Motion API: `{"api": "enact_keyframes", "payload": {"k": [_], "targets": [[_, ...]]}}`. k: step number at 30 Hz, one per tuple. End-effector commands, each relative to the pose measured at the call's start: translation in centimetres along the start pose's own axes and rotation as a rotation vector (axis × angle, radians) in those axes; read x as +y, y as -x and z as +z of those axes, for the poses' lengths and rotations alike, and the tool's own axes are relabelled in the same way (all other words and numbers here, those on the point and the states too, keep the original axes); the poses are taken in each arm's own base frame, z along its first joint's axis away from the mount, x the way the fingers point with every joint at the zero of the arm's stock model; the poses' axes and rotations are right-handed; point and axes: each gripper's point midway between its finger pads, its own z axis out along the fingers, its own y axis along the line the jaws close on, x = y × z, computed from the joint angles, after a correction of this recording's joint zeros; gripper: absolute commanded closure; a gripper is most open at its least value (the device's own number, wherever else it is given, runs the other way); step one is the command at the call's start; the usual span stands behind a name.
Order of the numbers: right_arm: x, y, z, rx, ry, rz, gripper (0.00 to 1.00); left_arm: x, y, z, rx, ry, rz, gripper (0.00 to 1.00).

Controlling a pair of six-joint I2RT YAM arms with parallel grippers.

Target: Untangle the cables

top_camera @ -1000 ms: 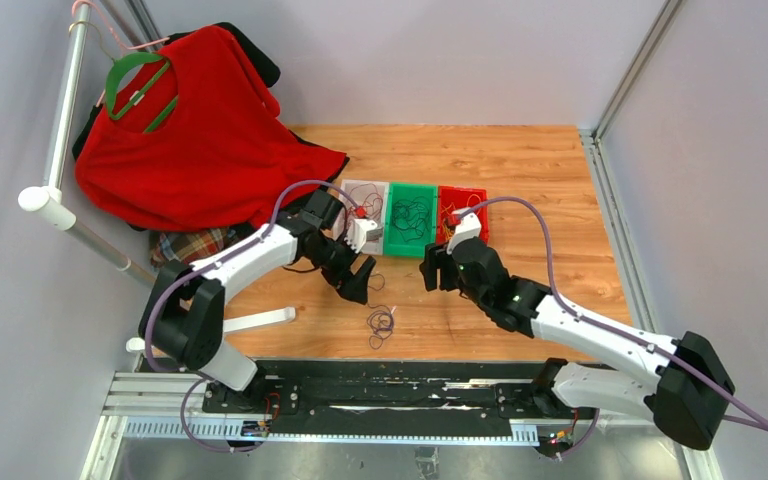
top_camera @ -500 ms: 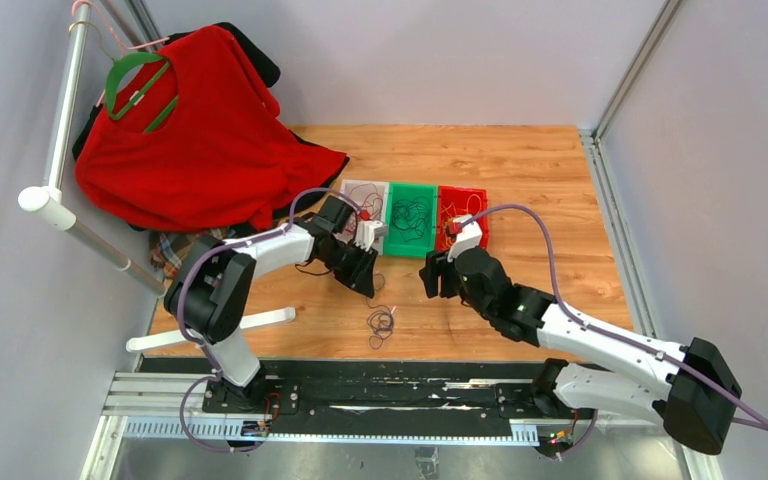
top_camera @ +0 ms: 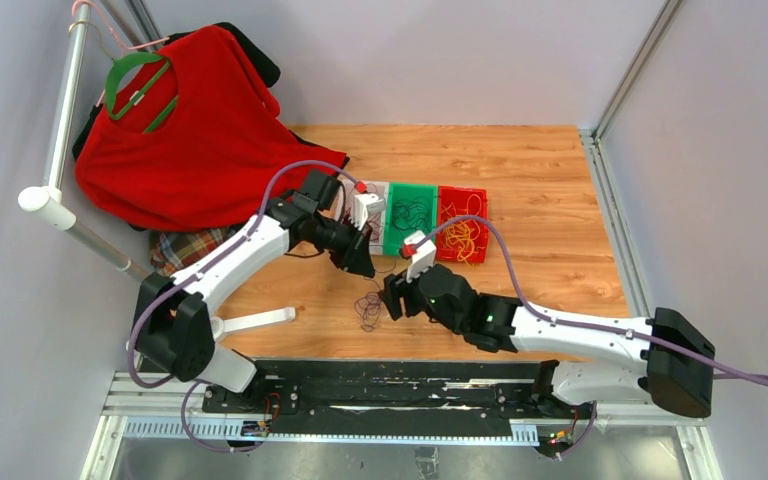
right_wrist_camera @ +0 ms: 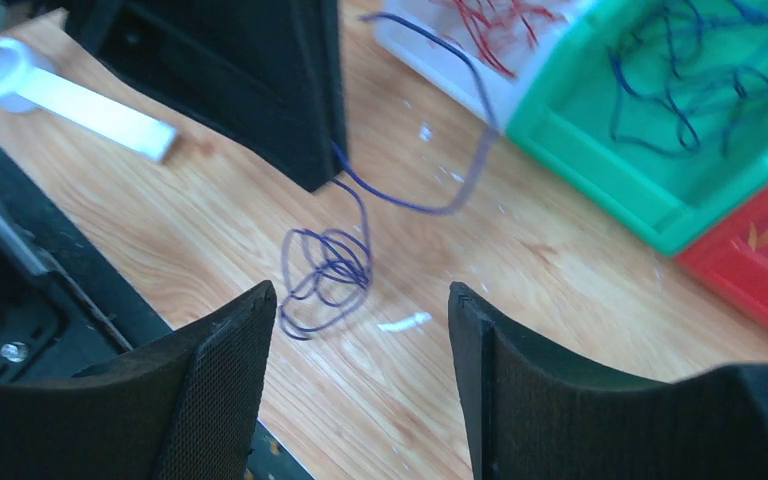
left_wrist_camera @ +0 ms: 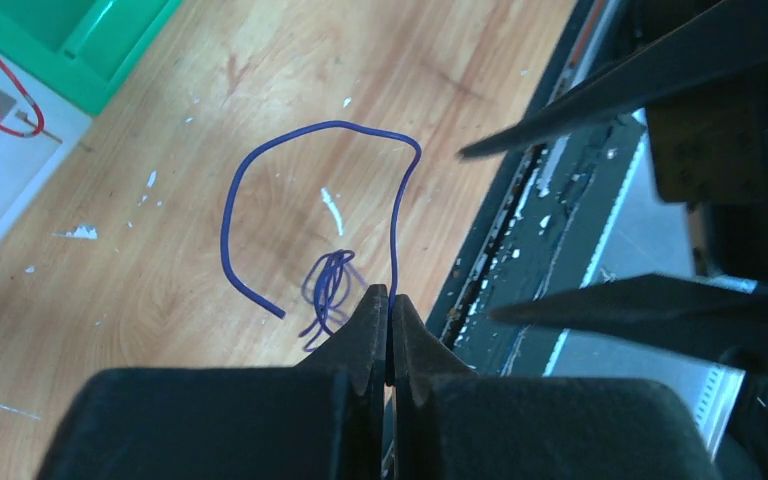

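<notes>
Overhead, the wooden desk (top_camera: pixel 540 160) carries three containers in a row. The green bin (top_camera: pixel 415 186) serves as landmark, with a white bin (top_camera: pixel 378 190) touching its left side and a red bin (top_camera: pixel 463 189) touching its right. A red shirt (top_camera: pixel 200 140) hangs well to the left of the green bin. Both arms reach over the desk on the near side of the green bin.

The left gripper (left_wrist_camera: pixel 388 300) has its jaws pressed together on one strand of a dark purple cable (left_wrist_camera: pixel 310 135), which arcs up from the tips and ends free. The right gripper (right_wrist_camera: pixel 360 295) has its jaws wide apart and holds nothing, poised beside the small purple knot (right_wrist_camera: pixel 328 270) hanging from the left gripper near the green bin.

Hazard: the strand is thin and pinched only at the tips. A pull could slip it free. It could also drag the entire knot and tighten the loops if the right gripper pins several strands at once.
</notes>
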Motion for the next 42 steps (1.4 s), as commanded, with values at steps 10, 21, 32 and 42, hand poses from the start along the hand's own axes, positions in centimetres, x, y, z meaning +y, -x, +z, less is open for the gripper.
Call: {"api": "enact_keyframes", "payload": {"k": [10, 21, 32, 42], "targets": [[4.6, 7.8, 2.5, -0.171, 0.078, -0.073, 0.36, -8.6, 3.5, -6.4, -0.067, -0.176, 0.094, 0.99], [4.6, 8.6, 3.9, -0.209, 0.071, -0.072, 0.52, -13.6, 6.8, -10.6, -0.166, -0.266, 0.183, 0.99], [5.3, 2.9, 6.6, -0.075, 0.118, -0.029, 0.58, -17.2, 13.5, -16.0, -0.331, -0.197, 0.322, 0.99], [2.6, -1.8, 6.4, -0.007, 0.055, -0.007, 0.44, -18.1, 19.6, -19.5, -0.480, -0.076, 0.412, 0.99]]}}
